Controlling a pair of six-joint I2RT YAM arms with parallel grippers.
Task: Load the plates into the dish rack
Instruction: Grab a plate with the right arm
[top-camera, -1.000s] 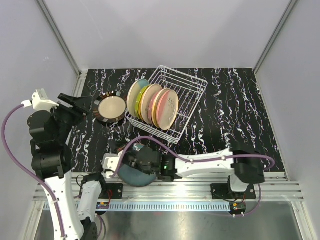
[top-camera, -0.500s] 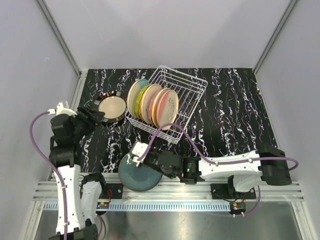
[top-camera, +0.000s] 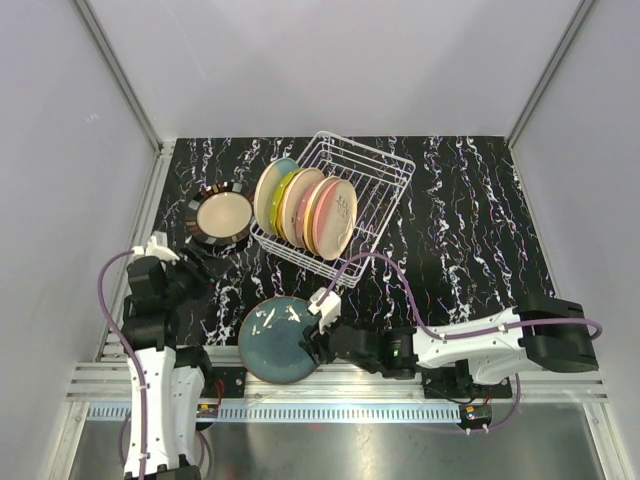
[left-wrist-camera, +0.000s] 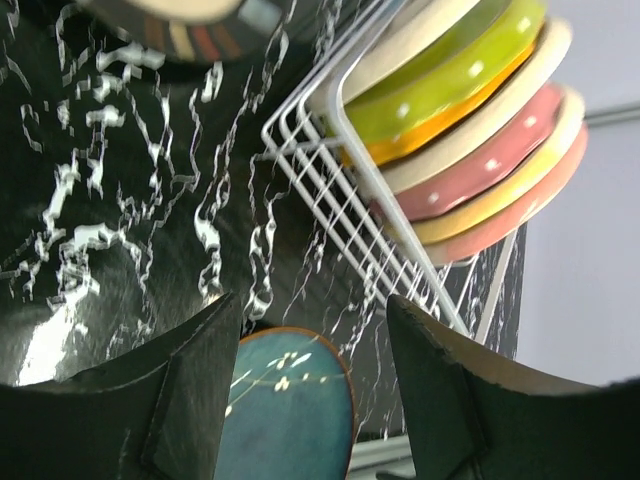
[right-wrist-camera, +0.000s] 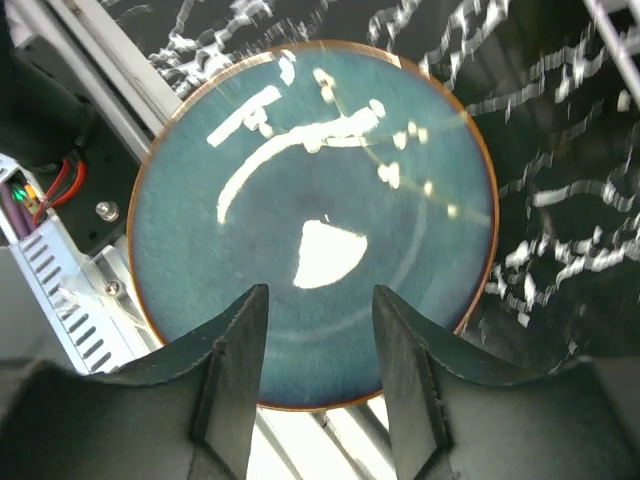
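Note:
A teal plate (top-camera: 272, 342) lies flat on the dark marbled table near the front edge. My right gripper (top-camera: 318, 335) hovers at its right rim, open and holding nothing. In the right wrist view the right gripper (right-wrist-camera: 320, 292) frames the teal plate (right-wrist-camera: 310, 190) below it. My left gripper (top-camera: 195, 283) is open and empty, left of the teal plate. The left wrist view shows the left gripper (left-wrist-camera: 310, 305) well above the table, with the teal plate (left-wrist-camera: 290, 410) beyond. The white dish rack (top-camera: 385, 165) holds several plates (top-camera: 305, 210) upright. A black-rimmed plate (top-camera: 222, 217) lies left of it.
The rack's right half (top-camera: 375, 190) shows bare tines. A metal rail (top-camera: 340, 385) runs along the front edge beside the teal plate. Grey walls close in the table on both sides. The rack wires (left-wrist-camera: 330, 200) and standing plates (left-wrist-camera: 470, 110) lie ahead of the left gripper.
My right gripper opened and came down toward the teal plate, which already lay flat, and moved to the right. My left arm pulled back from the black-rimmed plate toward the front.

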